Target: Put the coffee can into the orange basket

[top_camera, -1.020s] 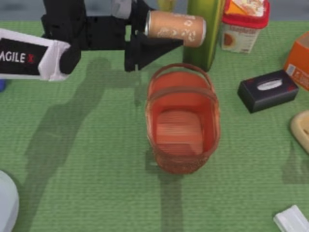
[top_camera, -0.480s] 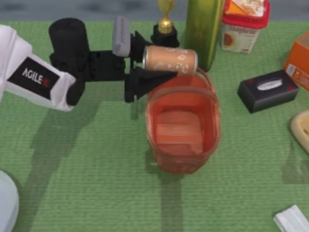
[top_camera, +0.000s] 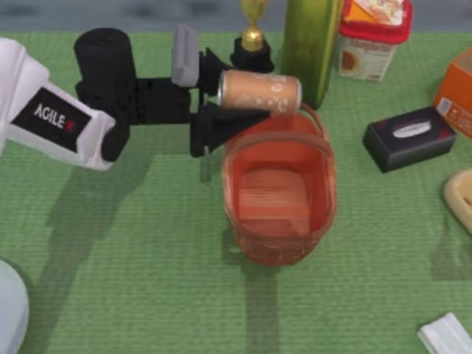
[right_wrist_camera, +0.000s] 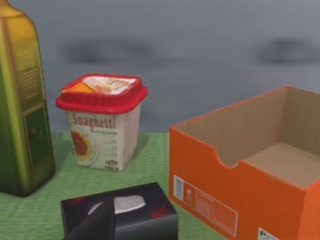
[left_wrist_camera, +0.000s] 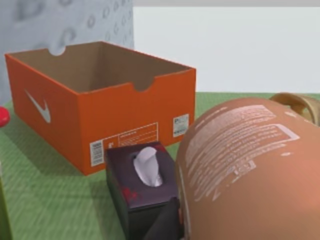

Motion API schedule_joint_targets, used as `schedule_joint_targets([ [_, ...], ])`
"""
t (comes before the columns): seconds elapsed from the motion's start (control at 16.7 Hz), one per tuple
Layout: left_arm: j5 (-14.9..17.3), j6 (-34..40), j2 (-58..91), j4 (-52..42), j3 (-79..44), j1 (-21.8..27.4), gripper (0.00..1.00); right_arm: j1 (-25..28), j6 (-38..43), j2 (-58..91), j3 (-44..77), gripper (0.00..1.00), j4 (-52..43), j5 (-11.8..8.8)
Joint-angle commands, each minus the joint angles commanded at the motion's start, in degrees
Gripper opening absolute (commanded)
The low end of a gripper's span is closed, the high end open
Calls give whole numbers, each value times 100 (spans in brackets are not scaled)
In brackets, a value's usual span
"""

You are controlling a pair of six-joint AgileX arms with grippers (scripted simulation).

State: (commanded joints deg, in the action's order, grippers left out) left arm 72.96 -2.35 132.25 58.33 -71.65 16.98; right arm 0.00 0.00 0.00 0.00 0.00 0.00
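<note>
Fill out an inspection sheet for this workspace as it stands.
Surface: green mat, flat.
Job's things: coffee can held on its side above the far rim of the orange basket; basket holds nothing.
Clutter: green bottle, spaghetti tub, trophy, black tissue box, open orange box.
Grippers: left gripper jaws clamped on the can; right gripper not seen.
Cables: nothing seen.
Surroundings: grey backdrop.
</note>
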Motion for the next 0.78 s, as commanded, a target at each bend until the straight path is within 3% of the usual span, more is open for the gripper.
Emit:
schedule_joint_targets([
  [0.42,0,0,0,0,0,0,98,0,0,0,0,100,0,0],
  [0.78,0,0,0,0,0,0,100,0,0,0,0,100,0,0],
])
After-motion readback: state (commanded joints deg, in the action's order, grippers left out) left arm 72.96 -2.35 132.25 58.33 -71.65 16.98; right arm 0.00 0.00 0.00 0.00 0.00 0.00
